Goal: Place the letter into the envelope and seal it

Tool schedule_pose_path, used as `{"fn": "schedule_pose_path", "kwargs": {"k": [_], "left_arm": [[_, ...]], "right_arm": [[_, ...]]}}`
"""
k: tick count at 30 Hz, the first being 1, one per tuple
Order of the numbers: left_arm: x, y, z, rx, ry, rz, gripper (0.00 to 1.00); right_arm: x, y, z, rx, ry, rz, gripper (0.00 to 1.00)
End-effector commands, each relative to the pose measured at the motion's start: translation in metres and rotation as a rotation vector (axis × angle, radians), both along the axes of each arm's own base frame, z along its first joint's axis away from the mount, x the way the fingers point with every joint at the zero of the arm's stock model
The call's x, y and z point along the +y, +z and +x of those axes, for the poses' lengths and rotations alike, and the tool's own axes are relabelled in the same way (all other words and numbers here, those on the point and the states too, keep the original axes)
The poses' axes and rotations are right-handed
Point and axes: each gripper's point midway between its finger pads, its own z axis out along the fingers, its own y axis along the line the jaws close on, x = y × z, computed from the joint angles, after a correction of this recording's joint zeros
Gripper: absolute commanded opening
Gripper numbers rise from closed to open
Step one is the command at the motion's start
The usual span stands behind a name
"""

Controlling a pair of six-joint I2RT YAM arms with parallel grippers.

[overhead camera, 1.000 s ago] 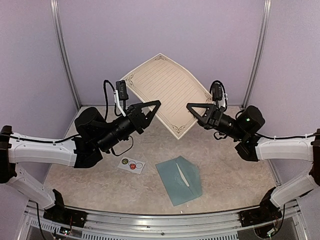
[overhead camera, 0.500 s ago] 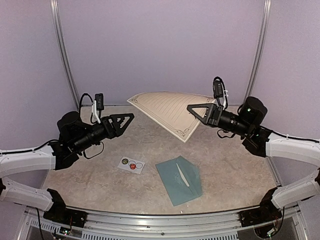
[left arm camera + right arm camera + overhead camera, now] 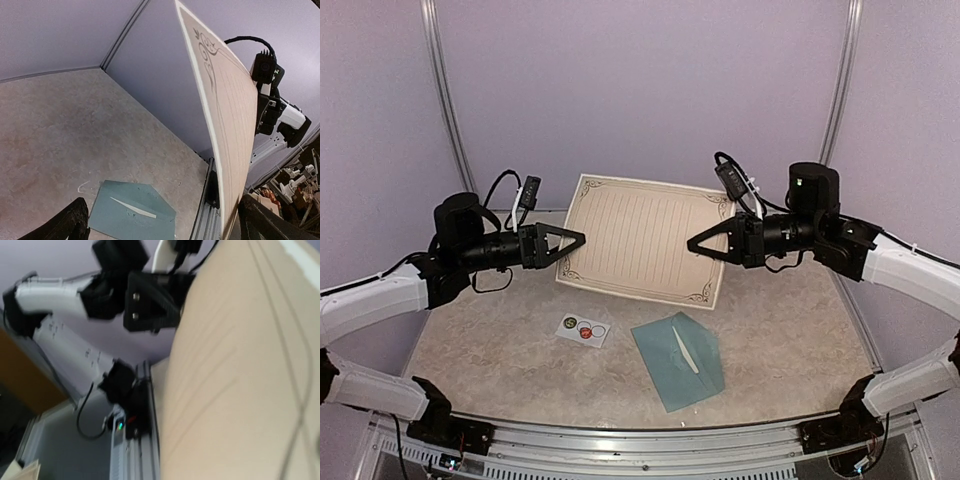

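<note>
The cream lined letter (image 3: 640, 238) hangs upright above the table, facing the top camera. My right gripper (image 3: 696, 245) is shut on its right edge; in the right wrist view the letter (image 3: 240, 380) fills the right half of the frame and hides the fingers. My left gripper (image 3: 576, 241) is open at the letter's left edge. In the left wrist view the letter (image 3: 227, 115) shows edge-on, just inside the right-hand finger (image 3: 267, 220) of my left gripper (image 3: 162, 212). The teal envelope (image 3: 678, 360) lies flat on the table below, flap open (image 3: 132, 215).
A small white card with round stickers (image 3: 584, 328) lies left of the envelope. The metal rail (image 3: 640, 440) runs along the near table edge. Purple walls close in the back and sides.
My left gripper opened, let go of the letter, drew back left, then came up to its left edge. The right arm swung the letter from drooping flat to hanging upright.
</note>
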Motion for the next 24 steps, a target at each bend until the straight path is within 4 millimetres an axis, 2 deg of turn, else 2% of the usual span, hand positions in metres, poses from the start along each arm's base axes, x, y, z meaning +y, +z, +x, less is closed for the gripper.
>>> {"fn": "schedule_pose_path", "kwargs": {"k": [1, 3, 7, 11, 12, 13, 16, 19, 22, 24], "left_arm": [[-0.017, 0.003, -0.03, 0.028, -0.208, -0.023, 0.99], [-0.022, 0.007, -0.037, 0.021, -0.248, -0.033, 0.94], [-0.027, 0.005, -0.042, 0.021, -0.267, -0.031, 0.59], [-0.025, -0.004, -0.033, 0.034, -0.193, -0.015, 0.21], [-0.025, -0.007, -0.029, 0.039, -0.167, -0.008, 0.15], [-0.024, -0.01, -0.024, 0.045, -0.137, 0.002, 0.11], [-0.023, -0.019, -0.013, 0.042, -0.044, 0.041, 0.09], [-0.026, -0.028, -0.006, 0.03, 0.05, 0.083, 0.0], [-0.037, -0.034, -0.009, 0.027, 0.084, 0.098, 0.0], [-0.041, -0.047, -0.006, 0.066, 0.142, 0.116, 0.0]], "right_arm": [[0.001, -0.014, -0.011, 0.002, 0.096, -0.079, 0.0], [0.002, -0.018, -0.007, 0.009, 0.088, -0.098, 0.0], [0.003, -0.03, 0.01, 0.021, 0.014, -0.177, 0.0], [0.0, -0.056, 0.033, 0.059, -0.089, -0.306, 0.0], [-0.001, -0.061, 0.038, 0.069, -0.114, -0.333, 0.0], [-0.002, -0.066, 0.044, 0.082, -0.145, -0.359, 0.0], [-0.007, -0.076, 0.06, 0.119, -0.239, -0.418, 0.0], [-0.012, -0.084, 0.073, 0.164, -0.323, -0.449, 0.0], [-0.009, -0.092, 0.078, 0.214, -0.353, -0.451, 0.0], [-0.006, -0.099, 0.081, 0.231, -0.377, -0.461, 0.0]]}}
